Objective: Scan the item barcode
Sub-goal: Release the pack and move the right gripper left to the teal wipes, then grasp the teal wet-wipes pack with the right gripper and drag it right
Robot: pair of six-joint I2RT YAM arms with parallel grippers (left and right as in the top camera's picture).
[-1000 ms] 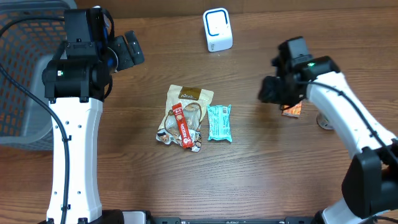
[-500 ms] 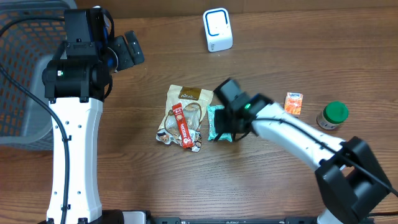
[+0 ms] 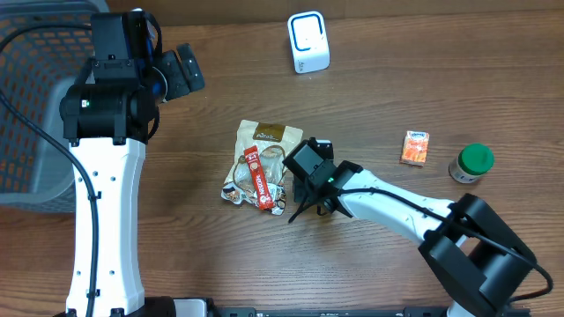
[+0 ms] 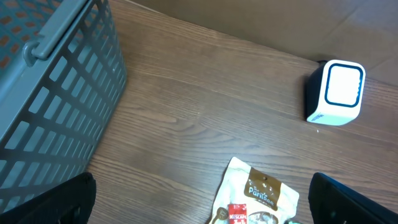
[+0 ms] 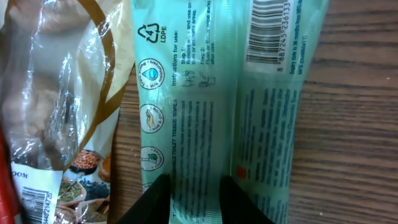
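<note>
Nothing is scanned yet. The green packet (image 5: 186, 93) lies flat on the bench (image 3: 397, 88), just beside the snack bag (image 3: 269, 139), with its barcode (image 5: 268, 28) facing up, well apart from the white scanner (image 3: 308, 42). On our right gripper (image 5: 199, 190) the jaws stand narrow astride the packet's middle fold; we cannot tell whether they pinch it. The left gripper (image 3: 181, 72) hangs wide open and empty. We judge that lifting the packet and showing its barcode are left to do.

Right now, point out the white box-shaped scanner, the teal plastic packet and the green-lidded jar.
white box-shaped scanner (image 3: 307, 40), overhead view, front face
teal plastic packet (image 5: 205, 112), right wrist view, printed middle
green-lidded jar (image 3: 477, 157), overhead view, lid
</note>
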